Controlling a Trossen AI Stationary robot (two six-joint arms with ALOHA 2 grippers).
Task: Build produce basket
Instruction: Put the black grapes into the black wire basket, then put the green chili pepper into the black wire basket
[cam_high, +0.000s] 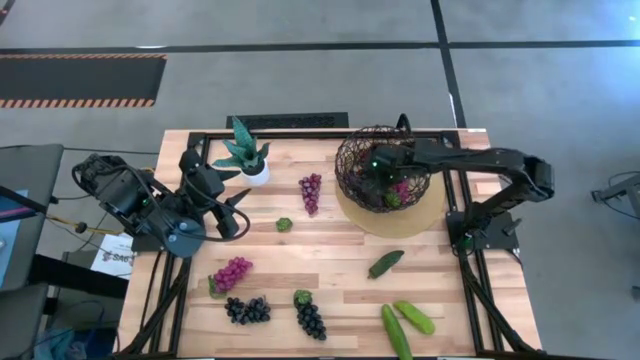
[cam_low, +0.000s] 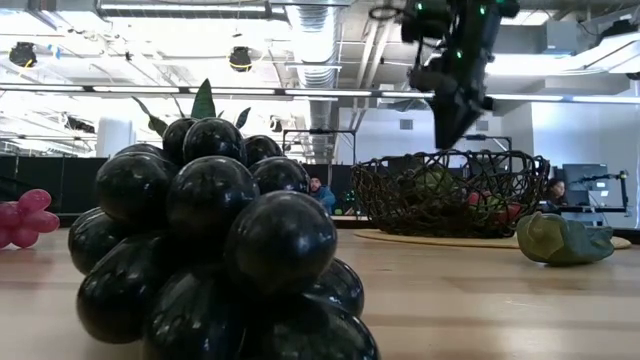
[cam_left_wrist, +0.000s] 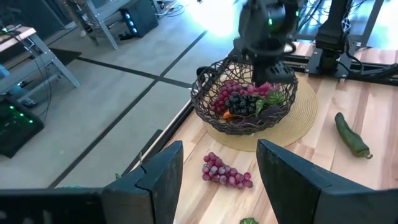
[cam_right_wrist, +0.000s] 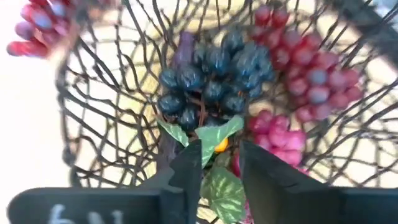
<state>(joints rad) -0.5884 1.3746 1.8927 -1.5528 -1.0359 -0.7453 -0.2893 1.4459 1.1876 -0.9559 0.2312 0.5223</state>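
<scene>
Produce already lies inside the round dark brown open-weave wire basket (cam_high: 383, 168): a black grape bunch (cam_right_wrist: 211, 71) and magenta grapes (cam_right_wrist: 311, 81), directly below the right tool (cam_right_wrist: 216, 163), which hangs over the basket with its fingers slightly apart and holding nothing. The left tool (cam_left_wrist: 219, 177), open and empty, waits well to the side of the basket, over the wooden bench (cam_high: 330, 255). Between that tool and the basket lies a loose purple grape bunch (cam_high: 311, 192), so I judge the left arm is better placed for it.
</scene>
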